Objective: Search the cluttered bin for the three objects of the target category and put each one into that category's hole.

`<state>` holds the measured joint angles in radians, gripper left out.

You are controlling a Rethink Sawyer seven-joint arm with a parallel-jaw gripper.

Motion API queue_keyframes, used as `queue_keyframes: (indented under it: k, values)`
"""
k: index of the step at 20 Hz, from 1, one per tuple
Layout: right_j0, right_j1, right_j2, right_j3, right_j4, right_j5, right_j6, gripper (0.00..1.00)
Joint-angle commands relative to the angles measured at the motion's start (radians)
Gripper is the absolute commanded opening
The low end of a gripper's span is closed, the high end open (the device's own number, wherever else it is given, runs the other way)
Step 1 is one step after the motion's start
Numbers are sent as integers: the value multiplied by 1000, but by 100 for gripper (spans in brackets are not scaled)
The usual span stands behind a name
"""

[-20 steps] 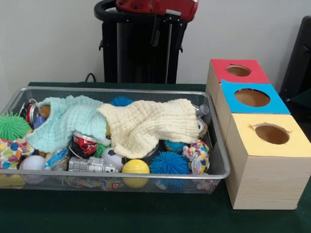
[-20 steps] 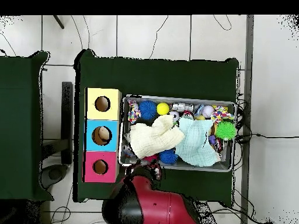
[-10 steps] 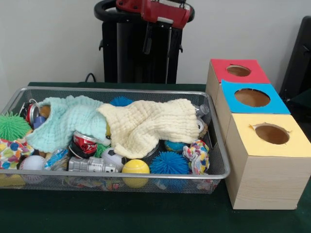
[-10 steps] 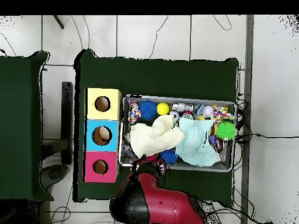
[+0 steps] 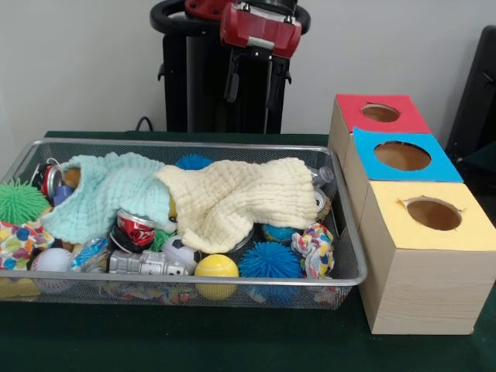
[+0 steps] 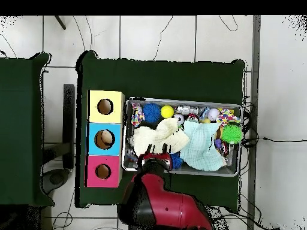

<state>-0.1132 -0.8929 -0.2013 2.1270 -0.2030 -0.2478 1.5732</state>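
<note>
A wire mesh bin [image 5: 186, 277] holds a jumble of toys under a cream cloth [image 5: 240, 198] and a mint cloth [image 5: 108, 190]. Showing at the front are a red can [image 5: 136, 229], a yellow ball [image 5: 215, 267], a blue spiky ball [image 5: 270, 260], a small football [image 5: 180, 249] and a silver toy [image 5: 147, 263]. My gripper [image 5: 249, 85] hangs open and empty high above the bin's far side. In the overhead view the gripper [image 6: 154, 159] is over the bin's edge by the cream cloth [image 6: 157, 139].
Three wooden boxes stand beside the bin, each with a round hole: red top [image 5: 403, 118], blue top [image 5: 434, 167], yellow top [image 5: 387, 221]. A green spiky ball [image 5: 19, 201] and a knotted rope toy [image 5: 316, 248] lie at the bin's ends.
The arm has swung out from its pedestal towards the bin and the gripper has stayed at about the same height. The bin's contents have not moved.
</note>
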Motion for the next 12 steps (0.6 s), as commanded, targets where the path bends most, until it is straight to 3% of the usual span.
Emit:
queue_keyframes:
  k: [1, 6, 12]
  values:
    - [-34, 81, 77, 1, -28, -119, 218, 100]
    - [-49, 131, 88, 5, -52, -151, 205, 100]
    - [-17, 180, 56, -11, -26, -172, 182, 100]
